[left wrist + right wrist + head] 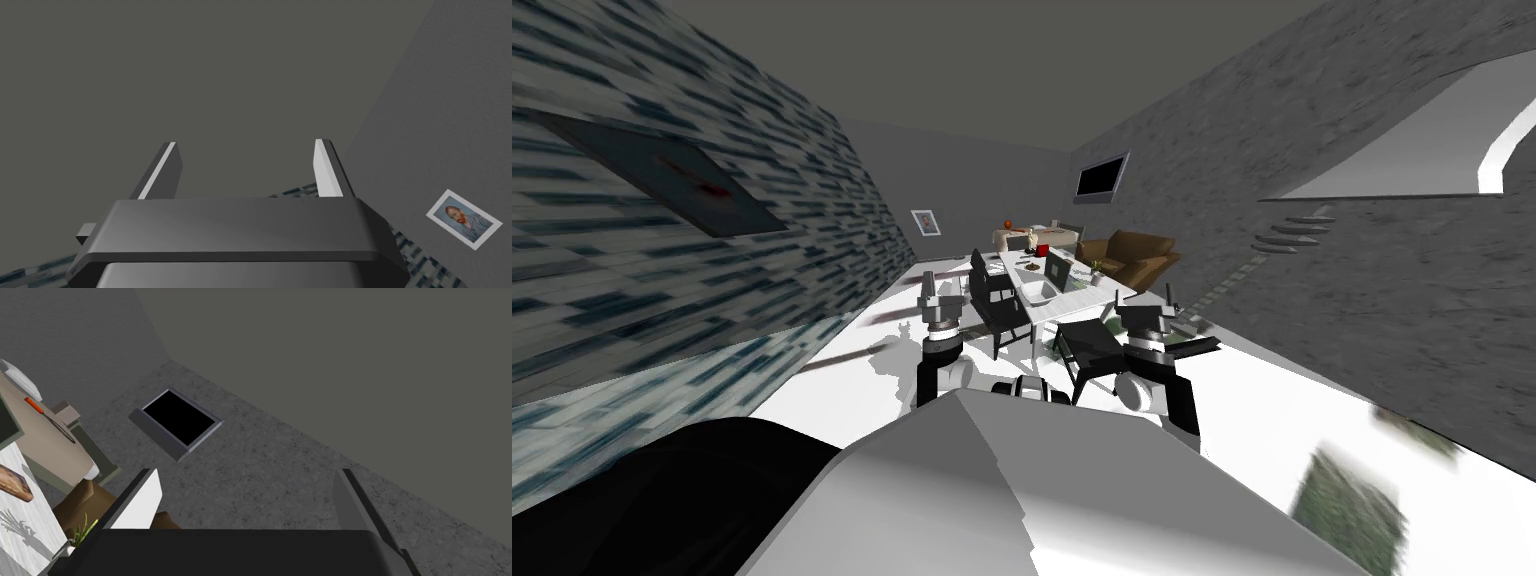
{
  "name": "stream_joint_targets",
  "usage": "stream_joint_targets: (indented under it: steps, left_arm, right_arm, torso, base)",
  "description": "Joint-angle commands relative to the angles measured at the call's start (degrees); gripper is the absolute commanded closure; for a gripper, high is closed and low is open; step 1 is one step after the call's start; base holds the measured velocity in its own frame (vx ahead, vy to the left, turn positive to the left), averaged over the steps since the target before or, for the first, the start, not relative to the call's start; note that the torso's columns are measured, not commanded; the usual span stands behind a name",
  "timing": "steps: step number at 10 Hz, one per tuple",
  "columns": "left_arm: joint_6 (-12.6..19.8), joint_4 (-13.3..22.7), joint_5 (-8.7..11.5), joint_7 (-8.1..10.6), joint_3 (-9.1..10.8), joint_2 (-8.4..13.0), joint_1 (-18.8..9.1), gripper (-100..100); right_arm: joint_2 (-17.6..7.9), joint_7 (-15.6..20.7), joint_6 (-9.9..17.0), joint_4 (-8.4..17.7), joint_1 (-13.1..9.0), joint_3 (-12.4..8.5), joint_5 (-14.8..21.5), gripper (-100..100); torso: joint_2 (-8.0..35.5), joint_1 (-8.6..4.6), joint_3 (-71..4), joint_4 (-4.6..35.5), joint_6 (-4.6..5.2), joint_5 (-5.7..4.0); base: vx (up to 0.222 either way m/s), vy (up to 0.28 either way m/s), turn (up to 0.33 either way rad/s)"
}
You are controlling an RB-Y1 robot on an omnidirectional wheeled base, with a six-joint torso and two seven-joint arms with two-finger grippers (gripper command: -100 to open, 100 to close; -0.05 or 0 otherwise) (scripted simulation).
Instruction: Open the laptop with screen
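Laptop (1059,268) sits on the white table (1077,298), toward its right edge. It is small in my view, but its lid looks raised. Both my arms are held up well short of the table, with dark chairs (999,300) between. Left gripper (245,145) is spread wide and empty, and right gripper (246,473) is the same.

The dark laptop (1058,268) sits on the white table (1072,298), its lid seemingly raised.
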Motion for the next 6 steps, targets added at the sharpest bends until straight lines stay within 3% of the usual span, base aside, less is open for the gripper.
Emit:
stream_joint_targets:
  steps: [1, 6]
  left_arm:
    - [0.0, 0.0, 0.0, 0.00, 0.00, 0.0, 0.0, 0]
    - [0.0, 0.0, 0.0, 0.00, 0.00, 0.0, 0.0, 0]
  right_arm:
    - [-0.8, -2.1, 1.1, 1.5, -1.1, -0.5, -3.8, -100]
    - [-2.6, -7.6, 4.0, 6.0, -4.2, -1.8, -11.8, -100]
  torso:
    - [0.0, 0.03, 0.0, 0.0, -0.05, 0.01]
    - [0.0, 0.02, 0.0, 0.0, -0.02, 0.01]
  base:
    - [-0.018, -0.017, 0.104]
    - [-0.017, -0.019, 0.155]
